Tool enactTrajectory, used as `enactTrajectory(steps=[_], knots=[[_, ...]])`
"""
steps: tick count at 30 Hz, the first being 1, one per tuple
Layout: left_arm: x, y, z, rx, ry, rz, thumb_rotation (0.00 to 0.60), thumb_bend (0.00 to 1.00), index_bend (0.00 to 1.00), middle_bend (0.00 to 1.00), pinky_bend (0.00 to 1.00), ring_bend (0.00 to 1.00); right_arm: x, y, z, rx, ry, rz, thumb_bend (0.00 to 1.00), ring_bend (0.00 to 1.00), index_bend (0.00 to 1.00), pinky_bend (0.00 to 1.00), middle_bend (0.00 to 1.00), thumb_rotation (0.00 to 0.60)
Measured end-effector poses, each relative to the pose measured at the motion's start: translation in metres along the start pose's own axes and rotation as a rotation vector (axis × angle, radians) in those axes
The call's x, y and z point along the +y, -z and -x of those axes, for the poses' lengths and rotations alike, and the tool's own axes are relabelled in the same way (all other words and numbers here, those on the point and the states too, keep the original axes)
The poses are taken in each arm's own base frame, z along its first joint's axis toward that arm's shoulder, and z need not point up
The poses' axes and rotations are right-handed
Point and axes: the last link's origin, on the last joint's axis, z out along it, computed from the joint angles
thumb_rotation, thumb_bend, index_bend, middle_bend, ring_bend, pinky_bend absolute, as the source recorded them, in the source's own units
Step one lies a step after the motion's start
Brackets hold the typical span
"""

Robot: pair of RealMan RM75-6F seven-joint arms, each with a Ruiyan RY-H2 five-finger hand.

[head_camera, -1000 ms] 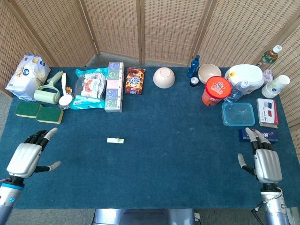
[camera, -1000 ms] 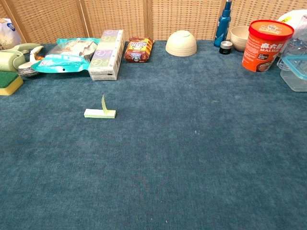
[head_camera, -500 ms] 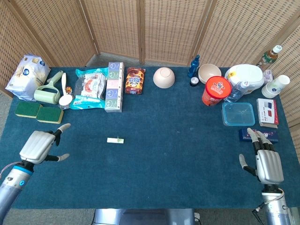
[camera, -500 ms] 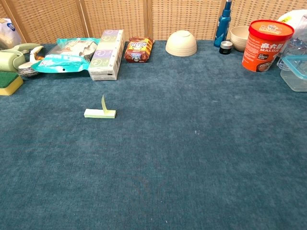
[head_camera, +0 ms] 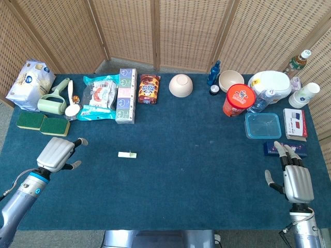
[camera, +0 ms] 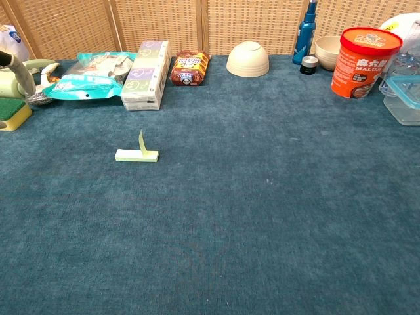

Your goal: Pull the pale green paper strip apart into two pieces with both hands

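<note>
Blue cloth (head_camera: 196, 170) bears the paper strip (head_camera: 126, 154), right of the left hand's (head_camera: 56, 154) empty, partly closed fingers (head_camera: 78, 141); right hand (head_camera: 295, 181), spread and likewise empty, sits well apart.

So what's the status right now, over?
Left robot hand partly closed, right robot hand open. Green paper strip untouched on table, one end upturned. Path clear.

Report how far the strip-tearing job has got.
Nothing is done yet: the pale green paper strip lies whole on the blue cloth, one end sticking up in the chest view. In hand: the left robot hand hovers left of it, holding nothing. Left: the right robot hand sits far off at the right edge; both must grip and pull.
</note>
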Motion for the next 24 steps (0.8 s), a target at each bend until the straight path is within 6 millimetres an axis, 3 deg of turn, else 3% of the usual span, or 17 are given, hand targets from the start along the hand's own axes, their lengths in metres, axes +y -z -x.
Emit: enactTrajectory(steps=[24], knots=[[0.024, -0.046, 0.037, -0.073, 0.000, 0.008, 0.600, 0.25, 0.43, 0.97, 1.00, 0.89, 0.006, -0.003, 0.004, -0.008, -0.014, 0.015, 0.43, 0.09, 0.03, 0.18, 0.18, 0.600]])
